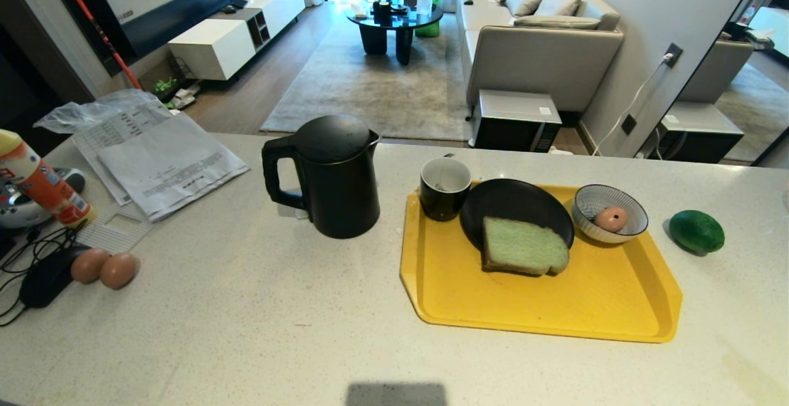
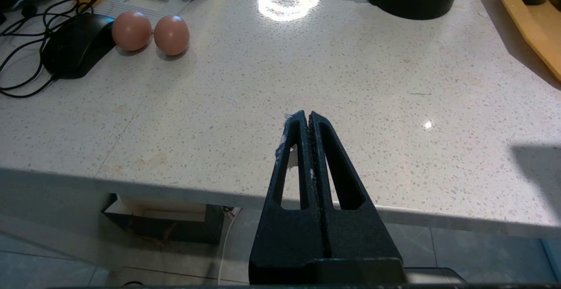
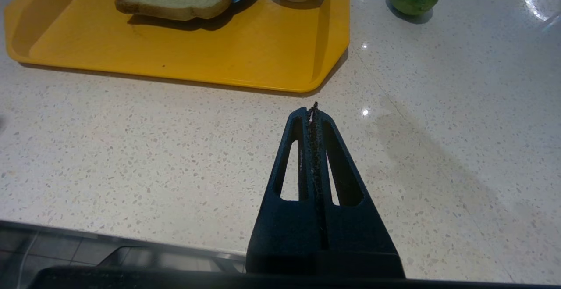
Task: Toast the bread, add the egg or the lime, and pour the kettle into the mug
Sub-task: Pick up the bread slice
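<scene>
Waiting at the near edge of the pale speckled stone tabletop (image 1: 259, 332), both arms sit parked and no step of the task looks begun; neither arm reaches into the head view.

Farthest left, two brown eggs (image 1: 105, 268) lie touching each other, just beside a black computer mouse (image 1: 43, 283) and its cables. The left gripper (image 2: 305, 114) hovers over the tabletop's front edge with its jaws pressed together and empty, well apart from those eggs. Next comes the tall matte black kettle (image 1: 336, 175), lid on, handle turned to the left, standing directly on the tabletop.

Right of it lies the yellow plastic tray (image 1: 555, 307). On the tray stand the small black mug with a white inside (image 1: 445, 188), a round black plate (image 1: 515, 206) and a blue-striped white bowl (image 1: 610, 213) holding one egg (image 1: 611, 219). The thick pale green slice of bread (image 1: 524, 247) rests partly on the plate and overhangs its front rim. The right gripper (image 3: 312, 107) hangs just off the tray's near corner, its jaws closed on nothing. Farthest right, the glossy dark green lime (image 1: 696, 231) sits on the bare tabletop, near the tray but clear of it.

No toaster is visible, so the bread step probably comes first. The next move would call for opened jaws on the right arm and a reach forward over the tray to the slice.
</scene>
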